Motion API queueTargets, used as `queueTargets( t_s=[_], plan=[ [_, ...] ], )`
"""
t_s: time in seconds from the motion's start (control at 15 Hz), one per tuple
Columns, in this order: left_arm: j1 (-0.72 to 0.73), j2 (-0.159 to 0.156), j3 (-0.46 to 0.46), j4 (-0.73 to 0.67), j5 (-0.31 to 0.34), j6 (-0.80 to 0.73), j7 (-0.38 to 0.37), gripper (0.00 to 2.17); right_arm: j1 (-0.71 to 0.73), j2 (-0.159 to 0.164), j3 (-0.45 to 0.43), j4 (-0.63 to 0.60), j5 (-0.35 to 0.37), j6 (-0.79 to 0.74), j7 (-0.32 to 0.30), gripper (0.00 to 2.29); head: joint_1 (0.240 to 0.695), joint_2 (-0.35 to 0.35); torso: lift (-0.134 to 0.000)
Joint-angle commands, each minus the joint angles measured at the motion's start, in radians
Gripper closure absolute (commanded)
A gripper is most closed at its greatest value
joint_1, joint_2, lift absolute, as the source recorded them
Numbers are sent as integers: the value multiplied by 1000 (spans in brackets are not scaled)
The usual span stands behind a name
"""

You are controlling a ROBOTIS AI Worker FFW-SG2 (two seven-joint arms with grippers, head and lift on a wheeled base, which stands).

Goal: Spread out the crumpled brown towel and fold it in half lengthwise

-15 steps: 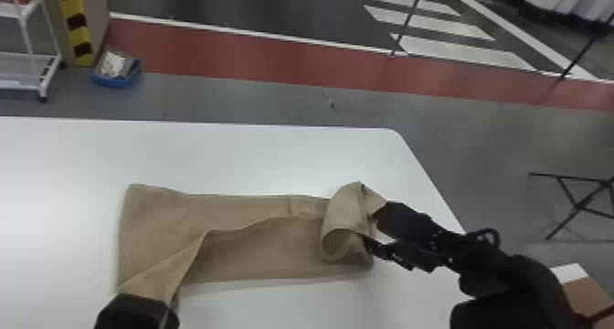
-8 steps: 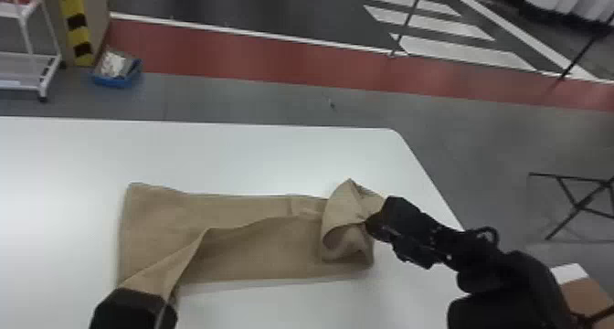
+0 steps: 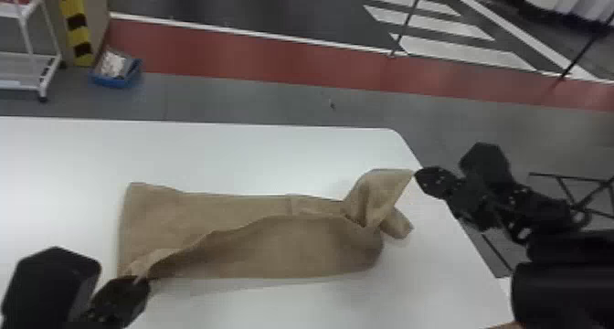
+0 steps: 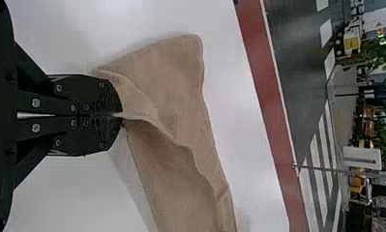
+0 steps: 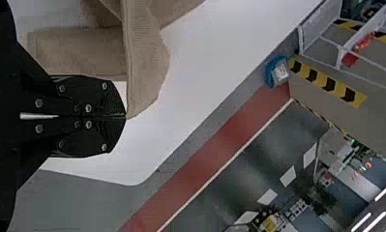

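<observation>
Dark roadway (image 3: 274, 13): white crosswalk bars (image 3: 431, 23) painted on it.
Beige panel (image 3: 97, 13): yellow-and-black hazard stripes (image 3: 75, 26) along its edge.
Lettering and numbers: none that can be read.

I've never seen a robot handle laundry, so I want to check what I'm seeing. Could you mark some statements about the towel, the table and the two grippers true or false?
1. The left gripper is shut on the towel. True.
2. The right gripper is wide open. False: it is shut on the towel.
3. The grippers hold the towel near opposite ends. True.
4. The towel lies perfectly flat. False: it has folds, and its right end is bunched.
5. The table is white. True.
6. The blue bin stands on the table. False: it is on the floor beyond.
</observation>
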Motion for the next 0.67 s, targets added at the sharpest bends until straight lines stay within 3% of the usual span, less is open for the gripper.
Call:
queueTargets(
  t_s=[0.0,0.13,0.4,0.47,0.6],
  plan=[
    [-64,2,83,-73,-11,103,-35,1352,-48,-19,-43,-36,-55,110,-2,1507,695,-350,-125],
    [-124,3,147,-106,5,109,-47,1352,-71,-39,-49,-62,-77,230,-29,1507,695,-350,-125],
    [-227,58,288,-57,121,94,-55,1352,-157,-56,-20,-71,-115,500,-156,1511,695,-350,-125],
    [-276,74,301,-8,140,81,-62,1349,-205,-63,-3,-48,-115,567,-190,1511,695,-350,-125],
    [-399,135,316,116,178,72,-76,1349,-337,-99,60,38,-106,678,-210,1511,677,-350,-125]
  ],
)
